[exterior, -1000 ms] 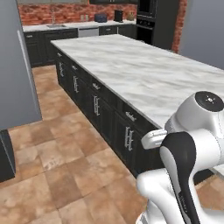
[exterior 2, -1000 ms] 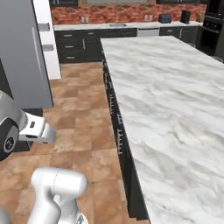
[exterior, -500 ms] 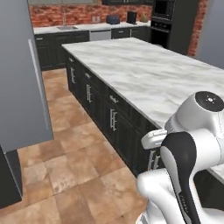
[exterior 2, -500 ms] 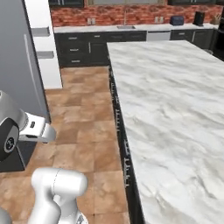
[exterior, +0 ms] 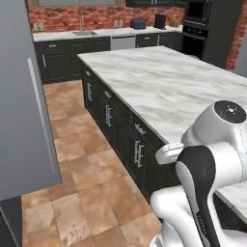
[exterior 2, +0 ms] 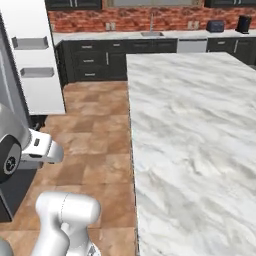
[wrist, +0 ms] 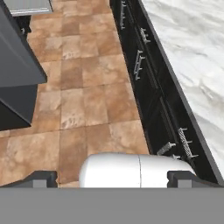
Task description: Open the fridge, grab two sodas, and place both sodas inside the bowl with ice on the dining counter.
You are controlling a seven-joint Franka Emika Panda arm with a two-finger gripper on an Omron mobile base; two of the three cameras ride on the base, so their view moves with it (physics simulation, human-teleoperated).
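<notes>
- While the hand hung above the brown tiled floor, its two dark fingertips stood spread wide apart at the bottom of the hand view, with nothing between them.
- It held nothing and touched nothing.
- The desk, a white marble slab with grey veins on a dark base, lay just beside the hand, its drawer fronts with metal handles facing the floor.
- Its marble top showed bare where it could be seen.
- The fridge stood across the floor from the desk, with a grey door and a long vertical handle.
- An open fridge door, white inside with grey shelves, faced the desk's far corner.
- Beyond the desk ran a dark-cabinet counter under a red brick wall.
</notes>
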